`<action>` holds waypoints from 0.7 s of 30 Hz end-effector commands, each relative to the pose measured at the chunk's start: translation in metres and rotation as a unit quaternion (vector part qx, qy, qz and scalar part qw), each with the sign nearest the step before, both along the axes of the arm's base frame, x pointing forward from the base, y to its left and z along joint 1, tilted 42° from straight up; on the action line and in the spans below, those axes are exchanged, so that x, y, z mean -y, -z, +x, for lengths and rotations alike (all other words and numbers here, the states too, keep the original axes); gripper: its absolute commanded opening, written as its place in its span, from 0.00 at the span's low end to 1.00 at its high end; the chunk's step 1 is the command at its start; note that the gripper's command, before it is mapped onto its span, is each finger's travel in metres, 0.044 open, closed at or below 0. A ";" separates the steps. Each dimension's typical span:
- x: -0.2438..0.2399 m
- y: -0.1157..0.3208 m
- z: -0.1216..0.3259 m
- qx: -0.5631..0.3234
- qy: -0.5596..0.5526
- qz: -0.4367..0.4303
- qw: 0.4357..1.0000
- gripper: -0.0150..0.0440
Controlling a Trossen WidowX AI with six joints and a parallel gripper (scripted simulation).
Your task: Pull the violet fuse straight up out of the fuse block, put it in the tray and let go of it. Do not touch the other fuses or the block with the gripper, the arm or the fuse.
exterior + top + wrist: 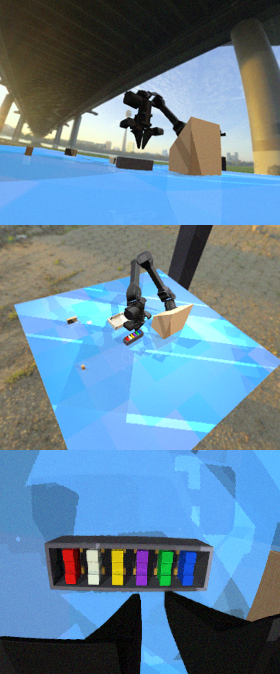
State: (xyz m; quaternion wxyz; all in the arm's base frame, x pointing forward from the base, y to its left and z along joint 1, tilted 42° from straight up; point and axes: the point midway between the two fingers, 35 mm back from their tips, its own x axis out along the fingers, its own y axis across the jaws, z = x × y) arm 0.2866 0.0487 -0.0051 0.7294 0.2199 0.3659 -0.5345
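The violet fuse (pixel 134 334) (pixel 142 568) sits in the dark fuse block (pixel 134 340) (pixel 134 164) (pixel 130 589), between the yellow fuse (pixel 117 568) and the green fuse (pixel 165 568). My gripper (pixel 136 329) (pixel 141 147) (pixel 151 598) points down above the block, clear of it. Its fingers stand a small gap apart, with nothing between them. In the wrist view the fingertips appear just below the block's near rim, with the gap a little right of the violet fuse. The pale tray (pixel 117 321) (pixel 112 160) is behind the block, partly hidden by the gripper in the top view.
A large tan angular block (pixel 174 323) (pixel 203 149) (pixel 267 590) stands right of the fuse block, close to the arm. A small orange block (pixel 83 367) (pixel 29 151), a dark and tan block (pixel 72 320) (pixel 70 152) and a flat white piece (pixel 89 322) lie left.
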 end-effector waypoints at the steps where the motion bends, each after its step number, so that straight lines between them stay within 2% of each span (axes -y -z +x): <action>1: 0.005 0.000 0.003 0.024 0.031 -0.014 0.999 0.38; 21: 0.014 0.011 0.006 0.024 0.031 -0.014 0.999 0.38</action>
